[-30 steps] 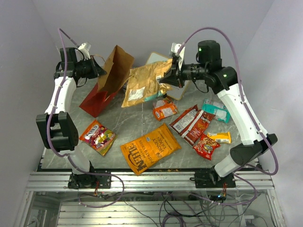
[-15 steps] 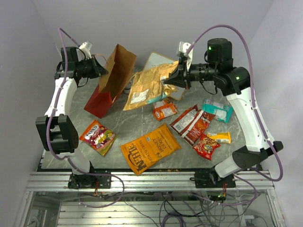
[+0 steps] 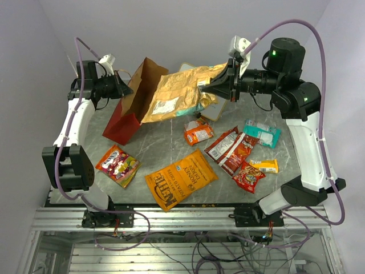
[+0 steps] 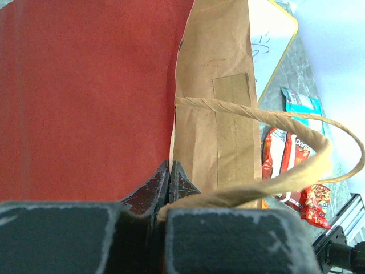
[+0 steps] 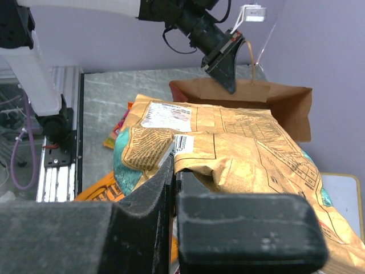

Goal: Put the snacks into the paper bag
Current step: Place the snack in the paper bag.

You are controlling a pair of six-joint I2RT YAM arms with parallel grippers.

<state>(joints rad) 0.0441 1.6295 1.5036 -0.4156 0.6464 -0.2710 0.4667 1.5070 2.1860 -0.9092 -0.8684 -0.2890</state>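
Plainly, in the top external view the step in hand was feeding the tan chip bag (image 3: 177, 97) into the paper bag (image 3: 134, 103), which leaned tilted at the far left of the desk (image 3: 165, 145) with its mouth turned toward the packet. The right tool (image 3: 226, 87) was pinched shut on the packet's far end and held it in the air, its leading edge just at the mouth. The left tool (image 3: 121, 87) was clamped on the bag's upper rim. To do this well, I judged, the packet's low corner should enter first and slide along the bag's length. The left side should hold the mouth wide and steady, since the packet looked nearly as wide as the opening and could snag or tip the bag. In the left wrist view the jaws were closed tight on the bag's edge where red panel met kraft, a loop handle (image 4: 274, 182) curling out beside them. In the right wrist view the jaws were closed on a crumpled fold of the tan packet (image 5: 239, 154), with the open bag (image 5: 285, 108) beyond it.
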